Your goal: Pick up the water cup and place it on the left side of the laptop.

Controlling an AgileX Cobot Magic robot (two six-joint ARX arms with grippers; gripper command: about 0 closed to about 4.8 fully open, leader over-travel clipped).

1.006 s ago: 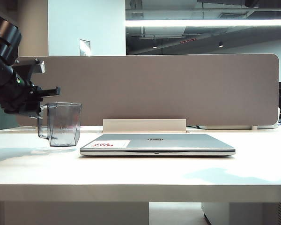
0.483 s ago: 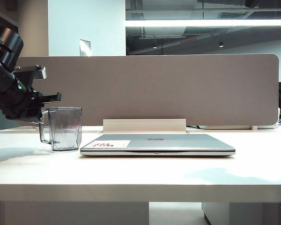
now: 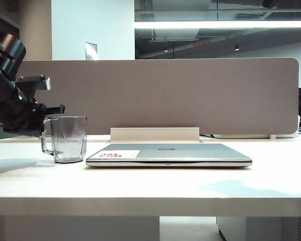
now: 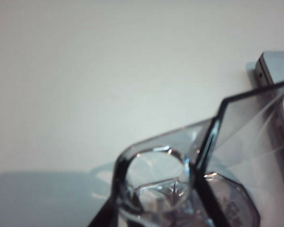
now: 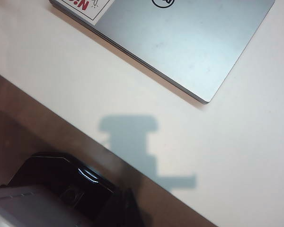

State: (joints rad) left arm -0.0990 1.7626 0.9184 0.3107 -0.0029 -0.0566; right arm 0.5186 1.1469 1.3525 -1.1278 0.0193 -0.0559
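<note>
Exterior view first: our left gripper (image 3: 49,114) sits at the handle side of the water cup (image 3: 68,139), its dark fingers (image 3: 54,109) level with the rim. We cannot tell how far they are spread, or whether they still pinch the handle. The cup stands upright on the counter (image 3: 150,183), just beside the left edge of the closed laptop (image 3: 169,154). Our left wrist view is filled by the cup's handle loop (image 4: 154,182) and clear wall, with a laptop corner beyond. Our right gripper is out of sight, its fingers pressed together on nothing; its camera looks down on the laptop lid and sticker (image 5: 85,6).
</note>
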